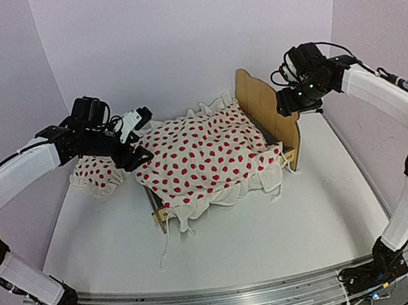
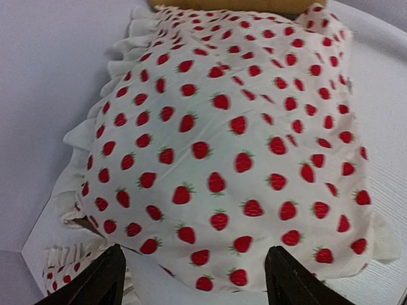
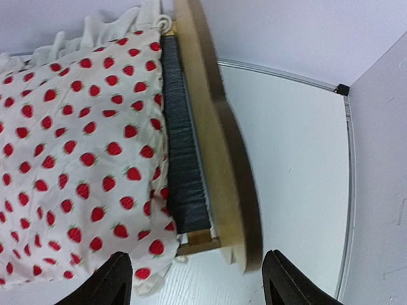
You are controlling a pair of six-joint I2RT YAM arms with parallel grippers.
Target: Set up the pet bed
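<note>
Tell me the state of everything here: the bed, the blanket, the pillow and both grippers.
pet bed: standing on the table, headboard upright, base mostly covered
blanket: spread over the bed, ruffles hanging over the near side
pillow: lying on the table, left of the bed
left gripper: open, empty, over the blanket
right gripper: open, empty, over the headboard end

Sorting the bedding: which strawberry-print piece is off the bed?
The small pillow, lying on the table; the ruffled blanket drapes over the pet bed.
</note>
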